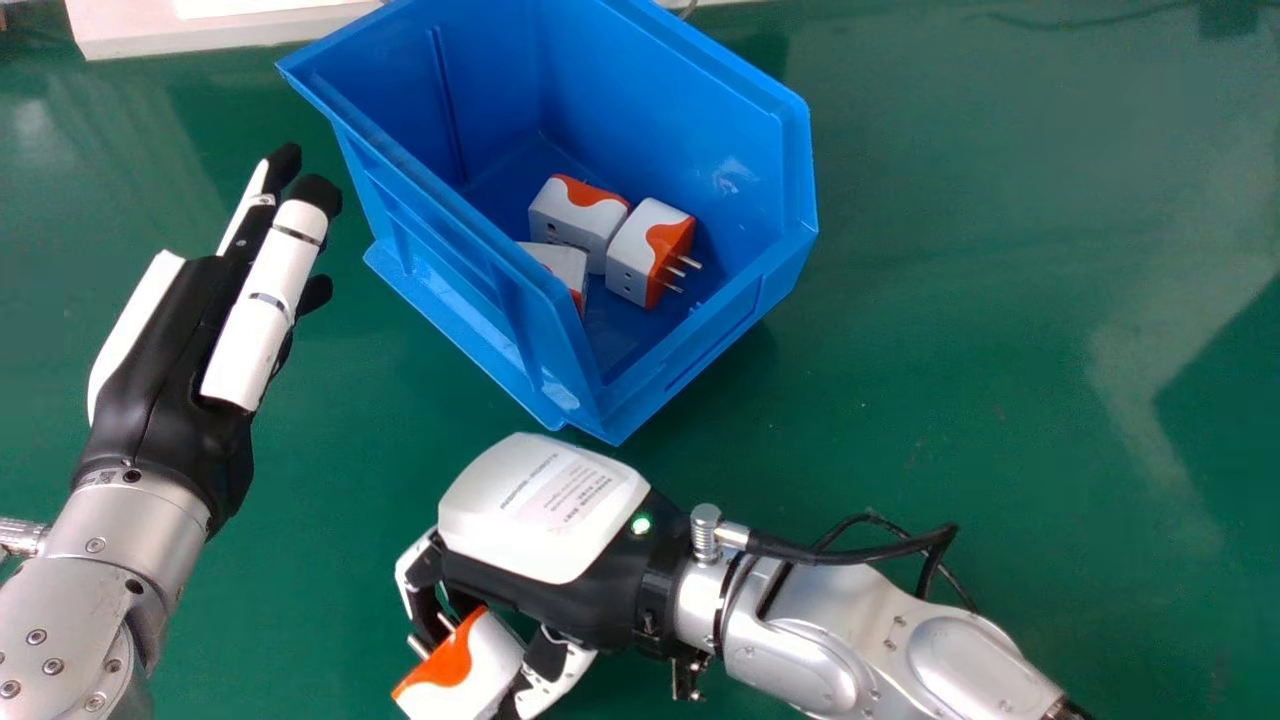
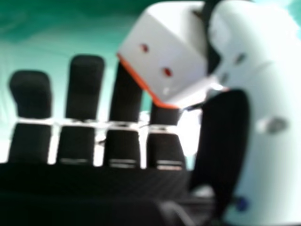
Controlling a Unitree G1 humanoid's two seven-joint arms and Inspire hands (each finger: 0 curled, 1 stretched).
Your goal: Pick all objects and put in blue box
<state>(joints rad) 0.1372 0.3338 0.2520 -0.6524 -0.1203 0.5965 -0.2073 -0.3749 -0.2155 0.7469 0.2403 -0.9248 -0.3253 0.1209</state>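
Observation:
My right hand (image 1: 545,520) is at the bottom centre of the head view, in front of the box, its curled fingers and thumb pinching a white and orange plug adapter (image 1: 465,670). In the right hand view the adapter (image 2: 164,56) sits between the fingers and thumb of my right hand (image 2: 223,141). The blue box (image 1: 700,370) stands at the top centre of the head view and holds three similar adapters, one of them (image 1: 650,250) with its prongs showing. Left of the box, my left hand (image 1: 170,360) is open and empty, its fingers straight.
The green table (image 1: 1000,300) stretches right of the box and between it and the right arm. A white object (image 1: 200,35) lies at the far left edge. Black cables (image 1: 850,550) loop above the right wrist and forearm.

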